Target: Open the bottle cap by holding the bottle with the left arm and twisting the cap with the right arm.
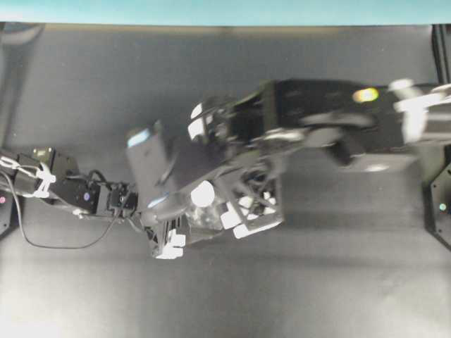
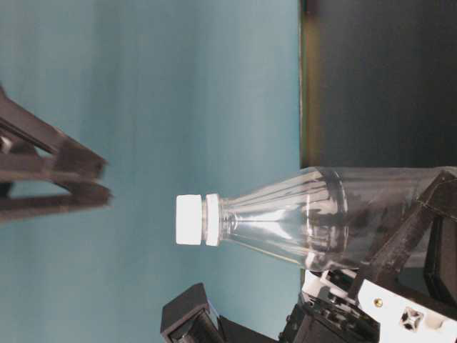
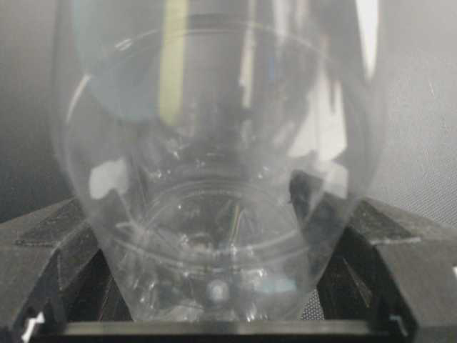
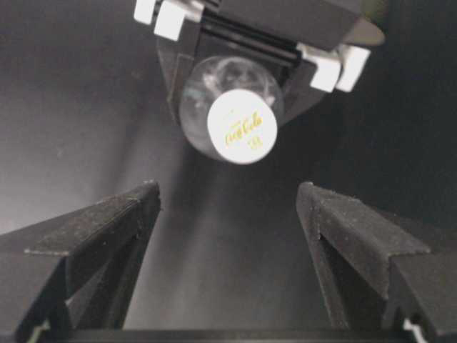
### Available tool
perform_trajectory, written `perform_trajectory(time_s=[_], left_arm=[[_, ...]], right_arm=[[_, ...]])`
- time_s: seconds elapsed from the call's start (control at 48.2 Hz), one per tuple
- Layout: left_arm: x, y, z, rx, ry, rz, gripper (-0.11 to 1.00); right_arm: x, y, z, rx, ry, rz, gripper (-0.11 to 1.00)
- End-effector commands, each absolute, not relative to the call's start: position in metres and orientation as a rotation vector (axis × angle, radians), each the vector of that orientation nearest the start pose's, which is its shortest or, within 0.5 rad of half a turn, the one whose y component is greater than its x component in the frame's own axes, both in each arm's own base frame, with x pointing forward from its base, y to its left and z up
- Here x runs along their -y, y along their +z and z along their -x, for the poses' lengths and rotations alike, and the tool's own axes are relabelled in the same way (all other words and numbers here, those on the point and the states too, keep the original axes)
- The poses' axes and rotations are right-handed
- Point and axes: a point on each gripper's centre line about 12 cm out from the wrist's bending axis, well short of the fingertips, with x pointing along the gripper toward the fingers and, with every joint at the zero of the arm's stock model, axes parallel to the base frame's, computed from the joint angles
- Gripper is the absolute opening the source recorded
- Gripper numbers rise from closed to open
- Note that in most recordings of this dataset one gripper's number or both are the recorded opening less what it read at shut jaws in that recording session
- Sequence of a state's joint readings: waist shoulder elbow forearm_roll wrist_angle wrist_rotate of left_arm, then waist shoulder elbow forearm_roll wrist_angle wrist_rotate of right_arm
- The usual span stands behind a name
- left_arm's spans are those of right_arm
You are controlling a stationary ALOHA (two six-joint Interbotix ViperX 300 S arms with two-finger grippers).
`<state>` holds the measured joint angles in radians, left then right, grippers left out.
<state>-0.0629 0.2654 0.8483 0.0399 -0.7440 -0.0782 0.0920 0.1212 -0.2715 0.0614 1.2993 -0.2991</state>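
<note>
Overhead view: the left arm (image 1: 77, 197) reaches in low from the left edge, its loose cable looping over the dark tabletop (image 1: 225, 296). Its end effector (image 1: 184, 224) sits near the middle, closed around the lower body of the bottle (image 1: 203, 211), which stands upright with its white cap (image 1: 202, 193) facing the camera. The right arm (image 1: 338, 120) stretches in from the right edge, blurred, its boxy segment high over the tabletop. Its end effector (image 1: 243, 204) hangs above the cap, overlapping the bottle's outline.

Table-level view, which is turned on its side: the bottle (image 2: 321, 221) points its neck to the left of the picture, and the cap (image 2: 189, 219) is still screwed on. The left end effector (image 2: 385, 286) grips the wide part of the body. The right end effector (image 2: 53, 179) is seen as two dark fingers (image 2: 64, 161) at the left edge, well apart from the cap and touching nothing.

Left wrist view: the clear bottle (image 3: 214, 179) fills the picture, pressed between the two black fingers (image 3: 50, 243) on either side, which close on its rounded base.

Right wrist view: the right end effector (image 4: 227, 214) stands wide open and empty, its two black fingers (image 4: 107, 229) framing the lower picture. The cap (image 4: 243, 126), printed with yellow lettering, lies beyond and between them, clear of both. Behind it the left end effector (image 4: 235, 53) clamps the bottle (image 4: 207, 86) with its black fingers.
</note>
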Motion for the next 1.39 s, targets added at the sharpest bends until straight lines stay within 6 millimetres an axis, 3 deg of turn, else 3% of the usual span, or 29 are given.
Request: perform_trajectory(time_s=[0.0, 0.249, 0.478, 0.997, 1.37], left_arm=[[0.029, 0.091, -0.379, -0.368, -0.086, 0.044, 0.81], [0.029, 0.089, -0.379, -0.389, -0.085, 0.042, 0.81], [0.029, 0.090, -0.380, -0.385, -0.085, 0.044, 0.81], [0.030, 0.090, -0.380, -0.388, -0.087, 0.045, 0.81], [0.031, 0.090, -0.380, -0.387, -0.088, 0.046, 0.81]], right_arm=[[-0.059, 0.377, -0.421, -1.051, 0.303, 0.260, 0.75], [-0.056, 0.377, -0.390, -0.915, 0.240, 0.173, 0.75], [-0.051, 0.357, -0.364, -0.818, 0.187, 0.085, 0.74], [-0.040, 0.344, -0.297, -0.615, 0.125, -0.054, 0.74], [-0.035, 0.331, -0.264, -0.494, 0.113, -0.102, 0.74]])
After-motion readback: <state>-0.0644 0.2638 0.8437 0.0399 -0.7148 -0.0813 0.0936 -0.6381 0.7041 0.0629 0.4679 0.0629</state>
